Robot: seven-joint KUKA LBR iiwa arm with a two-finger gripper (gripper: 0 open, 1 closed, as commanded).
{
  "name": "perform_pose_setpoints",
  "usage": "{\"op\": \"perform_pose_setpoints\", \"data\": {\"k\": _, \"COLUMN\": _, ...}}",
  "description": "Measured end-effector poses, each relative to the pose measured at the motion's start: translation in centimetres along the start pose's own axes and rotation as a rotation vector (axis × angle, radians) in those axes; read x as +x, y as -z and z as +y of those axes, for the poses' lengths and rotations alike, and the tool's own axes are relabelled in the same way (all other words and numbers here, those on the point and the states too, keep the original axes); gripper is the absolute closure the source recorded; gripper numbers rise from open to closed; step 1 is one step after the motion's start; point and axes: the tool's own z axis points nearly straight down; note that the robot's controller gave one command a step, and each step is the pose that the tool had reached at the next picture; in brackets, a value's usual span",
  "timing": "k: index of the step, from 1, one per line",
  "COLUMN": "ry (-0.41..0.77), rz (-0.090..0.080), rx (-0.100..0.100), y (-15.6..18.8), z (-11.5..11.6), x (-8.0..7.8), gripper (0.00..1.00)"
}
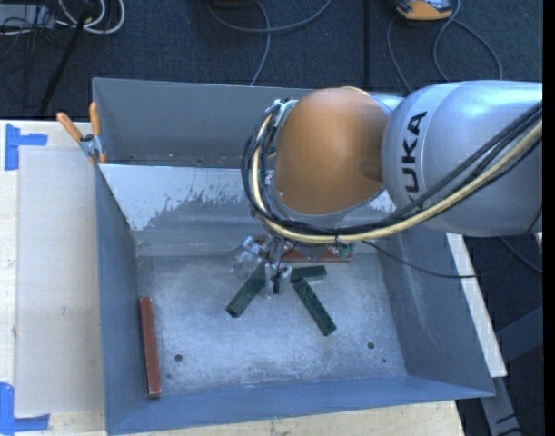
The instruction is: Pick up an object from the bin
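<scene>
My gripper [280, 319] hangs low over the middle of the bin floor, below the arm's orange cover. Two dark green blocks lie on the floor, one pointing to the lower left and the other [314, 307] to the lower right, and the silvery gripper shows between them. A long, thin reddish-brown stick [150, 348] lies flat on the floor along the left wall, well to the left of the gripper.
The arm reaches in from the right, and its cover hides the back right of the bin. Bare grey floor stretches in front of the green blocks and between them and the stick.
</scene>
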Motion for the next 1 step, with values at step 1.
{"op": "perform_pose_setpoints", "data": {"k": 1, "ry": 0.006, "rz": -0.002, "rx": 0.002, "y": 8.69, "z": -0.69, "x": -1.24, "gripper": 1.0}}
